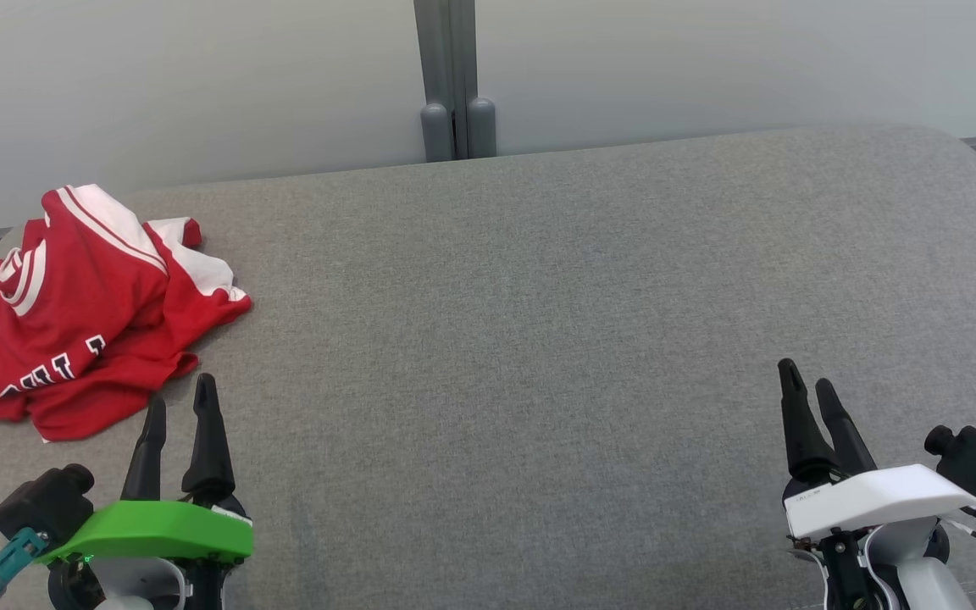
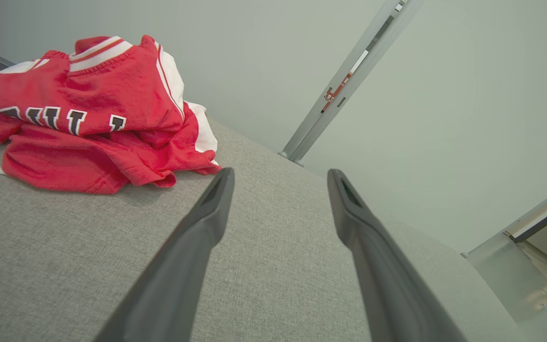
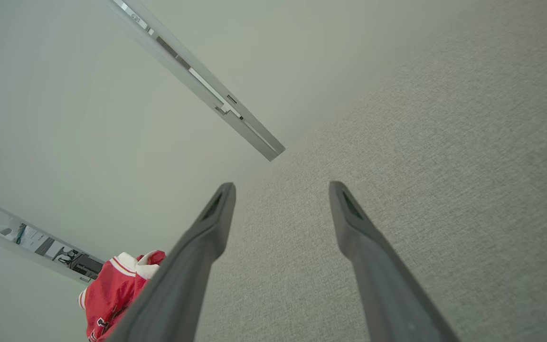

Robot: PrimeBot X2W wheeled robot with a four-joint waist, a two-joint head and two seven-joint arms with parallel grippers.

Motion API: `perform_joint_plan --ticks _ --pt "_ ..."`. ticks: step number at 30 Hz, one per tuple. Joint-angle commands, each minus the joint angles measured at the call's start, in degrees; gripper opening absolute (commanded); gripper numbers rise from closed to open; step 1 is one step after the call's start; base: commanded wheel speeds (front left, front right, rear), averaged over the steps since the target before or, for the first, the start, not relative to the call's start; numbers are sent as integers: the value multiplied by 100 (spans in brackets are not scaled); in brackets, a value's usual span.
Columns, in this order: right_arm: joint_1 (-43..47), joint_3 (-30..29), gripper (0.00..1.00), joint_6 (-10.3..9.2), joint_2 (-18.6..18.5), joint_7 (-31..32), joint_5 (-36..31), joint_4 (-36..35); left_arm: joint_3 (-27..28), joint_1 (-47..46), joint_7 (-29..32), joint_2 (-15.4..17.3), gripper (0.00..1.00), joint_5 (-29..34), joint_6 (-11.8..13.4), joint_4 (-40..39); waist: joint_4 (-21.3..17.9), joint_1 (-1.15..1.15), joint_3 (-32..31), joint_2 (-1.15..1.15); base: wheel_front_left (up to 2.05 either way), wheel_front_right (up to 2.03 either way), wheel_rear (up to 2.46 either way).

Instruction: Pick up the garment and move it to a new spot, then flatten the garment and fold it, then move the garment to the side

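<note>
Kim: Grippers first, since they sit nearest. Left gripper is at the near left and right gripper at the near right. Both are low over the grey cushion, fingers pointing to the far side.

Lee: Holding anything?

Kim: No. Each has its fingers spread wide, with bare cushion between them and nothing gripped.

Lee: And the garment?

Kim: Garment lies on the left end of the cushion, toward the far edge. It is just beyond the left gripper's tips and off to their left. Its near hem is close to those tips but apart from them. The right gripper is well apart from it, across the cushion.

Lee: So the left arm goes?

Kim: I'd judge so: a short reach forward and leftward. The heap seems to run more left-to-right than near-to-far. Its left side is cut by the picture's edge, so I can't be sure.

Lee: How does it look?

Kim: It's a red jersey with white trim and stripes and black letters edged in white. It is crumpled and lapped over itself in loose layers. A pinch at the near hem may well catch more than one layer.
</note>
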Motion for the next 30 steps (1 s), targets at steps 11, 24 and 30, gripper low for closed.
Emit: perform_joint_plan --ticks 11,24,30 --pt "38 91 100 1 -40 -226 -895 -123 -162 -8 -220 110 100 877 121 -61 5 0 -18 0 0 0 0" --pt "81 190 100 1 -46 -420 -1650 -140 -301 -41 -409 154 100 1633 191 -30 41 0 -25 0 0 0 0" --pt "102 229 100 2 -49 -501 -1976 -150 -328 -36 -491 176 100 1932 217 -1 41 0 -27 0 0 0 0"
